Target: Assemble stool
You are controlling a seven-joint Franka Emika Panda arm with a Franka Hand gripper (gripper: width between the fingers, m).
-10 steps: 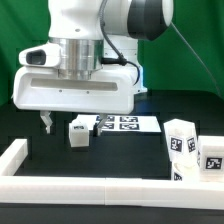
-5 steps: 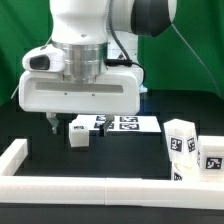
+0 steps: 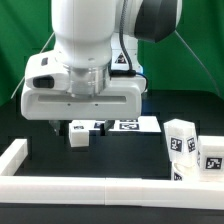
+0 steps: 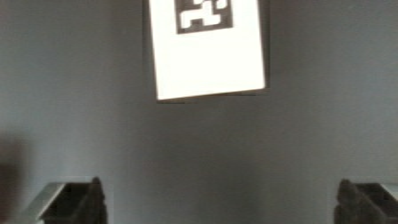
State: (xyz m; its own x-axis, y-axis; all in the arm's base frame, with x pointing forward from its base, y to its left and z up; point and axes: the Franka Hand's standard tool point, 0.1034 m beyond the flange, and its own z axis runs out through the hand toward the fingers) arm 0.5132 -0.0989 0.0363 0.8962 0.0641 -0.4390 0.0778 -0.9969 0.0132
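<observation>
right, my gripper (image 4: 217, 200) is released and empty; the short chunky white plastic stool leg (image 3: 78, 133) sits left of centre in the exterior view, ahead of the jaws, not between them.

The white Panda arm (image 3: 85, 60) fills the middle of the exterior view, its broad wrist housing (image 3: 82, 100) hanging low over the black bench (image 3: 120, 150), just above a small white stool leg (image 3: 79, 133) that stands upright with a marker tag on its top face. Behind that leg lies the marker board (image 3: 128, 125), partly hidden by the arm. At the exterior view's right a second leg (image 3: 181, 138) and a third leg (image 3: 212, 155) stand close together, and a white border rail (image 3: 80, 190) runs along the front.
</observation>
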